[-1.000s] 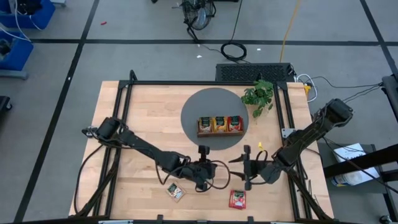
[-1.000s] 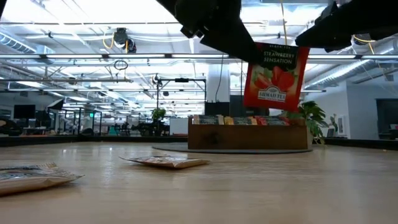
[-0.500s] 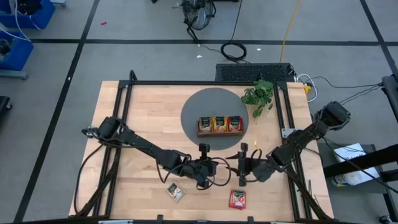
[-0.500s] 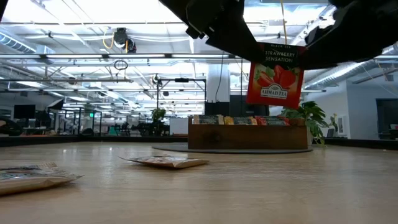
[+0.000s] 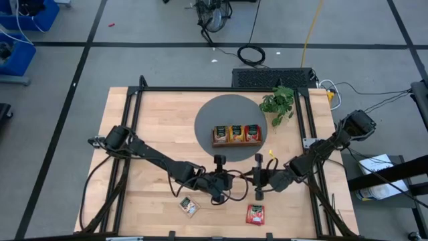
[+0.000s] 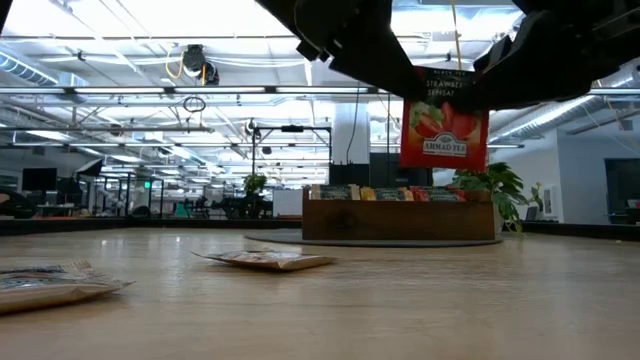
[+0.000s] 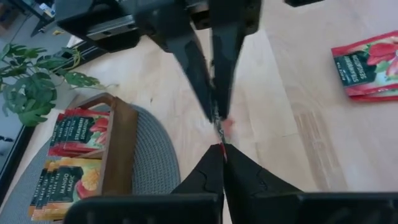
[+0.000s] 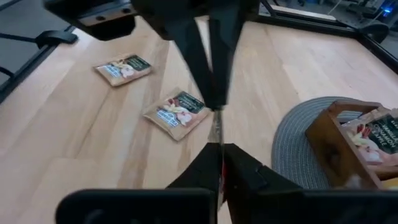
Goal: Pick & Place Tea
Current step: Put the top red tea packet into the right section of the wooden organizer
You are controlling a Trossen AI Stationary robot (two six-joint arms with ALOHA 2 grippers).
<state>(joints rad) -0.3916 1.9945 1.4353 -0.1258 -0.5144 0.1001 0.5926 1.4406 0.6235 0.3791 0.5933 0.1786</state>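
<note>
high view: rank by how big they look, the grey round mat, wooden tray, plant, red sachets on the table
1. grey round mat
2. wooden tray
3. plant, close to the tray, so unsure
4. red sachets

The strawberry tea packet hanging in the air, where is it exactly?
The red sachet hangs above the table's front middle, pinched between the left gripper and right gripper, nearer than the wooden tray.

2 arms: left arm point(image 5: 154, 159), right arm point(image 5: 321, 150). 1 tray point(image 5: 215, 142) with 3 compartments, on 1 mat point(image 5: 227, 110); 1 plant point(image 5: 277, 104). On the table point(image 5: 154, 114) lie 2 beige sachets point(image 8: 123, 67) point(image 8: 180, 111) and 2 loose red sachets point(image 5: 255, 214). 1 hanging red sachet point(image 6: 443, 120) is off the table. The tray's sachets are stacked, uncountable.
</note>
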